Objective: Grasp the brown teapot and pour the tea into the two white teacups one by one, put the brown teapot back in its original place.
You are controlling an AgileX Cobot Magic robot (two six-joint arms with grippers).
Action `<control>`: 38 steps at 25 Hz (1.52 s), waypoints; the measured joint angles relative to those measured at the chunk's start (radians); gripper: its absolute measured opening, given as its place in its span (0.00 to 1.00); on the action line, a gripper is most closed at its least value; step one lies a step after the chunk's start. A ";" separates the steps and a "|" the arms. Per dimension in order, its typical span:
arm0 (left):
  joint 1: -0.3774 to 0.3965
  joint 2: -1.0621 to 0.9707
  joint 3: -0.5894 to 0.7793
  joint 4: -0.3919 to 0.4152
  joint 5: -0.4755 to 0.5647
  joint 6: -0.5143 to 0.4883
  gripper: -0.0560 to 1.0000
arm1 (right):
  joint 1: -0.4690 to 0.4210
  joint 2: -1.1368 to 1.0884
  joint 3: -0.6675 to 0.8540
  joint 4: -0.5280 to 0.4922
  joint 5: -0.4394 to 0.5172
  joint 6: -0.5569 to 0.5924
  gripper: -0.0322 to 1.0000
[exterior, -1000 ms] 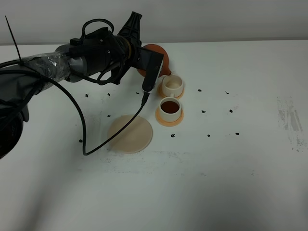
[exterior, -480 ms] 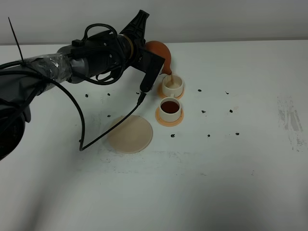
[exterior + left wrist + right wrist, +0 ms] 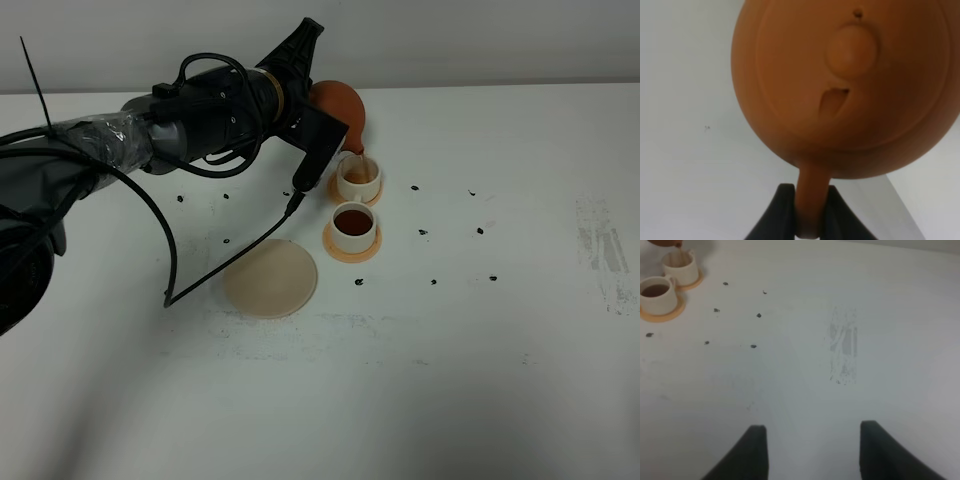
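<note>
Pouring into small white cylindrical cup [image 3: 358,178] nearer table's [image 3: 520,380] back edge; round reddish-brown clay teapot [image 3: 338,105] tipped above, handle clamped by left gripper [image 3: 810,212]. Right gripper [image 3: 812,450] gaping, empty. Next: levelling off, back onto flat beige disc [image 3: 270,278].

The light is bright and even all over the white table [image 3: 520,380]. Shadows are soft and pale. From high up, a grey one lies in the near left corner. My left camera sits so close to the brown teapot [image 3: 850,80] that it looks a bit fuzzy. My right fingers [image 3: 747,455] are dark, blurry shapes.
</note>
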 joint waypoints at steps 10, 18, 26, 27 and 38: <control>0.000 0.000 0.000 0.033 -0.004 0.025 0.13 | 0.000 0.000 0.000 0.000 0.000 0.000 0.43; 0.000 0.000 0.000 0.060 -0.017 0.045 0.13 | 0.000 0.000 0.000 0.000 0.000 0.000 0.43; 0.000 0.000 0.000 0.060 -0.017 0.143 0.13 | 0.000 0.000 0.000 0.000 0.000 0.000 0.43; 0.000 0.000 0.000 0.060 -0.017 0.145 0.13 | 0.000 0.000 0.000 0.000 0.000 0.000 0.43; 0.000 0.000 0.000 0.096 -0.025 0.149 0.13 | 0.000 0.000 0.000 0.000 0.000 0.000 0.43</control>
